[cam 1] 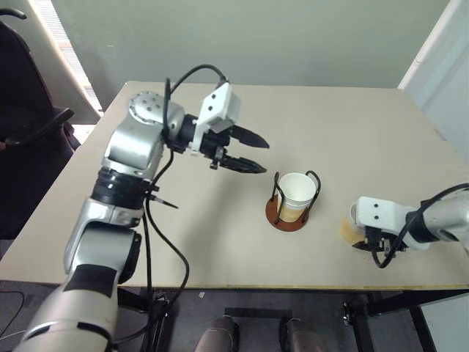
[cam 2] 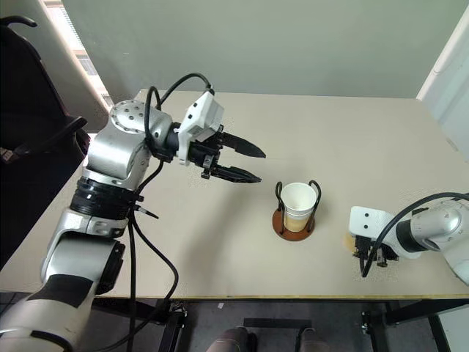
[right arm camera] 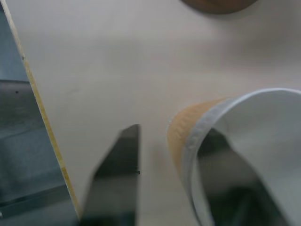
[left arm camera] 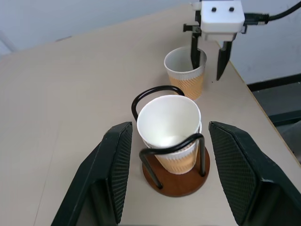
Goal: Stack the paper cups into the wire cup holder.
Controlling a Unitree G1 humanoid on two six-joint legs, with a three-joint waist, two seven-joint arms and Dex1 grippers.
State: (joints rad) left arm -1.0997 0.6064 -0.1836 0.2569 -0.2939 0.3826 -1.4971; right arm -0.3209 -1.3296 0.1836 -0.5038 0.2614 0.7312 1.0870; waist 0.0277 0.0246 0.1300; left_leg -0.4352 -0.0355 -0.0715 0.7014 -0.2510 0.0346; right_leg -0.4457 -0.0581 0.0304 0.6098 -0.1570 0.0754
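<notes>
The wire cup holder point(cam 1: 282, 218) stands right of the table's middle, a reddish-brown disc with dark wire loops. Paper cups point(cam 1: 297, 192) sit nested in it, white mouth up, and a second rim shows just under the top one. A loose paper cup point(cam 1: 349, 229) stands upright near the front right edge. My right gripper point(left arm camera: 207, 70) reaches down over it, one finger point(right arm camera: 225, 183) inside the cup and the other point(right arm camera: 117, 179) outside with a gap to the wall. My left gripper point(cam 1: 264, 158) hovers open and empty to the left of the holder, pointing at it.
The table's front edge point(right arm camera: 42, 117) runs close beside the right gripper and the loose cup. A dark chair point(cam 1: 29, 125) stands off the table's left side. Bare tabletop point(cam 1: 220, 242) lies between the left arm and the holder.
</notes>
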